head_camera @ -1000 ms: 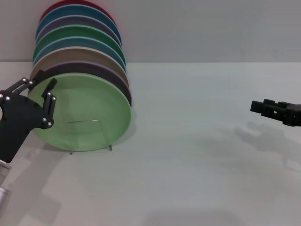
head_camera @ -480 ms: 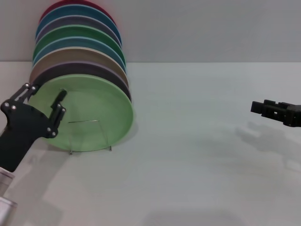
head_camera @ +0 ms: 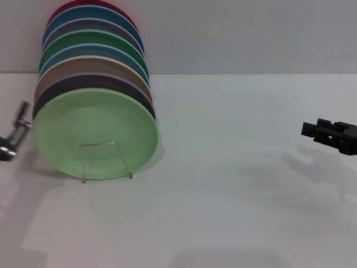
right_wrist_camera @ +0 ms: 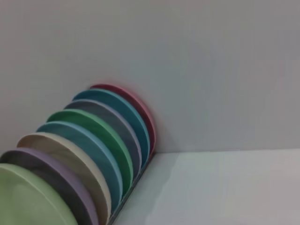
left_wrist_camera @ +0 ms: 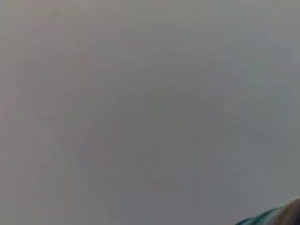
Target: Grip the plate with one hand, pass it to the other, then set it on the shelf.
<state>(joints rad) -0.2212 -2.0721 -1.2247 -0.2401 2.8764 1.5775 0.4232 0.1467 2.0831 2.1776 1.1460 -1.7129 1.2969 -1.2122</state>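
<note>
The light mint-green plate (head_camera: 96, 134) stands upright at the front of a row of plates and leans on the metal wire shelf (head_camera: 106, 162), whose thin legs show in front of it. The plate also shows in the right wrist view (right_wrist_camera: 23, 201). No gripper touches the plate. Only a small part of my left gripper (head_camera: 14, 134) shows at the left edge of the head view, beside the plate's left rim and apart from it. My right gripper (head_camera: 332, 134) hangs at the far right, well away from the plates.
Behind the mint plate stand several more plates in a row: lilac (head_camera: 95, 84), beige, blue, darker green (head_camera: 92, 42), grey, teal and red. They reach back to the grey wall. The white table (head_camera: 234, 184) stretches between the plates and the right gripper.
My left gripper has pulled back from the mint plate's left rim, to the left, almost out of view. The plate stays on the shelf. The right gripper has barely moved.
</note>
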